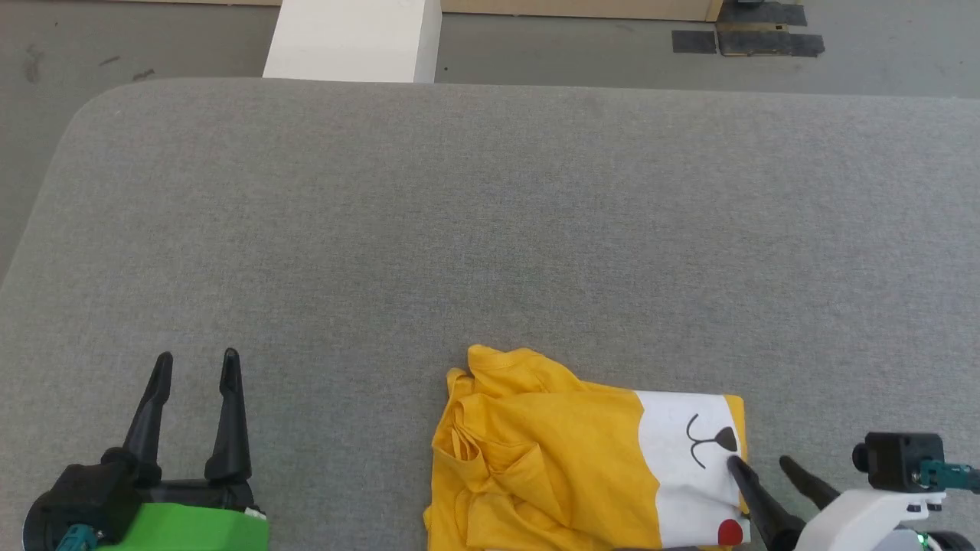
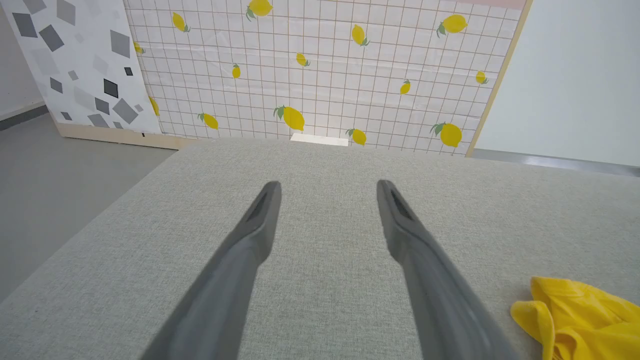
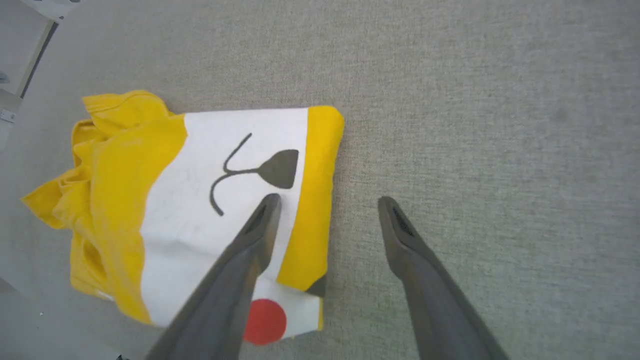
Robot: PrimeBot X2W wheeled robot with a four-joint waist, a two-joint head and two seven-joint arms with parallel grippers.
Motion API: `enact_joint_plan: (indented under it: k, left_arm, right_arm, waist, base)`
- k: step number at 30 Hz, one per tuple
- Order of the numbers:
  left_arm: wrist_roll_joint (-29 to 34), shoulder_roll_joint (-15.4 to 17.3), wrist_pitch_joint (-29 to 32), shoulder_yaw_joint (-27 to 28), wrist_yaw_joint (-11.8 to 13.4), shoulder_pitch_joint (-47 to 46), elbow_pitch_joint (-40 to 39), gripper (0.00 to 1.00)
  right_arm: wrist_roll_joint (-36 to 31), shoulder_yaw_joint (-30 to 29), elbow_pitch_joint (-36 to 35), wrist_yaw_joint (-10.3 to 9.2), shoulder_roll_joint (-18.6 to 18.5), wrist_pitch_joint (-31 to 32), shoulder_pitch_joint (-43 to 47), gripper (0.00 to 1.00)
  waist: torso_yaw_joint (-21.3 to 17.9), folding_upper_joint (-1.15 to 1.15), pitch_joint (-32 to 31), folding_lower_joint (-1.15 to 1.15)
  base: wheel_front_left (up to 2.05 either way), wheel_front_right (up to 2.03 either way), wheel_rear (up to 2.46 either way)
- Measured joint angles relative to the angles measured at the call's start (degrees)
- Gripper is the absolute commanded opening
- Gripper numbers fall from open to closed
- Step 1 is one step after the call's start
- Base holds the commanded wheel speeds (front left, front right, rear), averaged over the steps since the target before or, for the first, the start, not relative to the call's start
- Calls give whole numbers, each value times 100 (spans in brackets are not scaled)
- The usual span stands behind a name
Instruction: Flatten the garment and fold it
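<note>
looking down at the bench (image 1: 490, 229), i see the shirt (image 1: 536, 459) bunched at the near edge, right of the middle. its long axis runs roughly along that edge, as far as i can judge with its near side cut off. the crumpled yellow end points left, the flat end with the white patch (image 3: 180, 200) points right. the right gripper (image 1: 758, 461) is much the nearer. it hangs over the shirt's right edge, one finger above the white patch, the other above bare bench just beside the cloth. its jaws are spread wide and grasp nothing; whether a finger touches the cloth i cannot tell. the left gripper (image 1: 197, 356) sits by the near left corner, well apart from the shirt, also spread wide and empty.
</note>
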Motion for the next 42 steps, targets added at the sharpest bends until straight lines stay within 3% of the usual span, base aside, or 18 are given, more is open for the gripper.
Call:
enact_joint_plan:
  k: [14, 15, 16, 17, 35, 42]
  left_arm:
    - [-40, 37, 0, -118, 0, -7, 143, 100]
    - [-41, 43, 0, -143, 0, -7, 152, 100]
    - [-41, 49, 0, -176, 0, -13, 159, 100]
    - [-41, 53, 0, -202, 0, -20, 167, 100]
    - [-82, 126, 0, -266, 0, -175, 155, 100]
    - [-73, 204, 0, -255, 0, -186, 40, 100]
  right_arm:
    - [459, 143, 1043, 1, -4, 174, -333, 100]
    - [470, 144, 1151, 3, -9, 174, -426, 60]
    - [452, 134, 1268, 4, -8, 170, -528, 35]
    - [433, 121, 1384, 4, -8, 160, -623, 0]
    - [118, 234, 1410, 4, -9, 111, -989, 0]
    - [-839, 546, 1183, 2, 1, -79, -1436, 0]
  waist:
    - [155, 0, -58, 0]
    - [159, 0, -64, 0]
    - [169, 0, -70, 0]
    - [183, 0, -74, 0]
    - [141, 0, 43, 0]
    - [-71, 0, 88, 0]
  base:
    - [0, 0, 0]
    - [0, 0, 0]
    - [0, 0, 0]
    - [0, 0, 0]
    - [0, 0, 0]
    - [0, 0, 0]
